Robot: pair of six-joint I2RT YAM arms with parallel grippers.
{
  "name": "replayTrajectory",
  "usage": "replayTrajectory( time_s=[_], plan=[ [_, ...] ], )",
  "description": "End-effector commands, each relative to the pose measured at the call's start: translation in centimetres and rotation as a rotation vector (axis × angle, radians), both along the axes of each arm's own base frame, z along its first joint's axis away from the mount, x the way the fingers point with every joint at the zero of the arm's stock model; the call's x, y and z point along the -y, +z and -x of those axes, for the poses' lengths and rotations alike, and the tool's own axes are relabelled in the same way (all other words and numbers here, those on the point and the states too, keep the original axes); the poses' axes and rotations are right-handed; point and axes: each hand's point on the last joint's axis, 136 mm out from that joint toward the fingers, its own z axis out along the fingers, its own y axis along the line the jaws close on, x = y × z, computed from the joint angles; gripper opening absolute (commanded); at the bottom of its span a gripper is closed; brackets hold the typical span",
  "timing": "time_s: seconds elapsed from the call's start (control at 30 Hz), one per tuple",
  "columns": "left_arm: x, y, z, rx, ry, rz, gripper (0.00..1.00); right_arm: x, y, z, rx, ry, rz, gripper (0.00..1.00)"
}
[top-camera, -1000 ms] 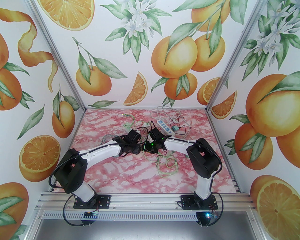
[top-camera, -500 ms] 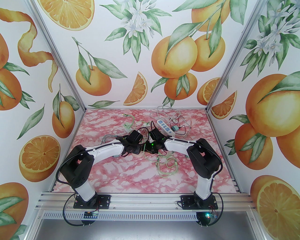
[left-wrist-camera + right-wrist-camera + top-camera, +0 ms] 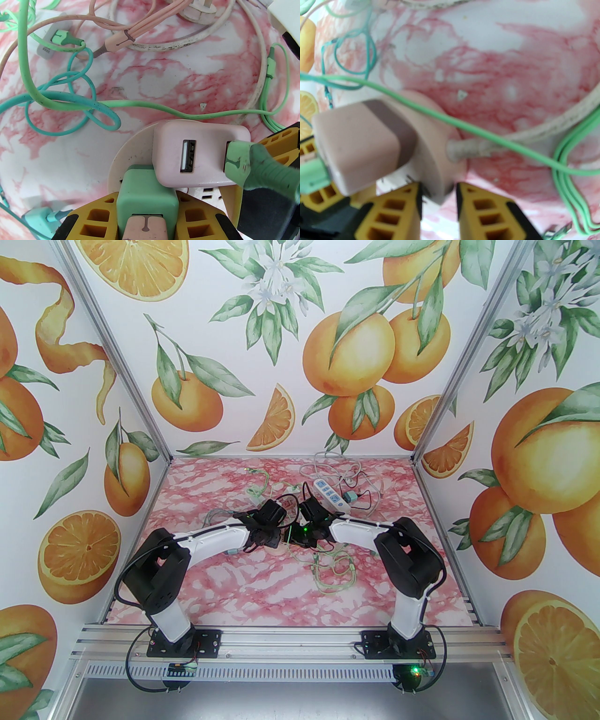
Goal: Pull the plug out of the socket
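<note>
Left gripper (image 3: 146, 202) clamped on green plug (image 3: 145, 185); right gripper (image 3: 438, 188) pinching round socket (image 3: 434, 147) at its rim. Cables (image 3: 70, 101) crowd the bench (image 3: 164, 77) all around.

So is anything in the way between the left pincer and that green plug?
Nothing visible. The left pincer has a finger against each side of the green plug on the round socket. A pink charger is plugged in right beside it, touching, but not between them.
</note>
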Motion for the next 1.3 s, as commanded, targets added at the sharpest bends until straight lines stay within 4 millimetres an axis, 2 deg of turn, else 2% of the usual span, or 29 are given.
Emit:
replayTrajectory(
  time_s=[0.0,0.2,0.47,0.7,1.13,1.27],
  plan=[
    [0.9,3.4,-0.9,0.038,0.015,0.136,0.18,7.4,-7.3,4.8,-0.196,-0.063,0.348,0.29],
    [0.7,4.1,-0.9,0.015,0.032,0.231,0.18,7.7,-7.3,4.8,-0.19,-0.058,0.365,0.28],
    [-0.2,3.5,-0.4,0.043,0.01,0.095,0.18,7.6,-7.5,4.8,-0.194,-0.056,0.363,0.28],
    [0.6,3.5,0.5,0.109,-0.048,-0.067,0.18,7.7,-7.5,4.8,-0.196,-0.05,0.377,0.29],
    [1.5,3.5,1.4,0.061,-0.072,-0.006,0.18,7.8,-7.8,4.8,-0.2,-0.03,0.403,0.27],
    [0.8,3.0,1.2,0.051,-0.081,-0.075,0.19,7.4,-7.5,4.7,-0.195,-0.025,0.385,0.27]
  ],
)
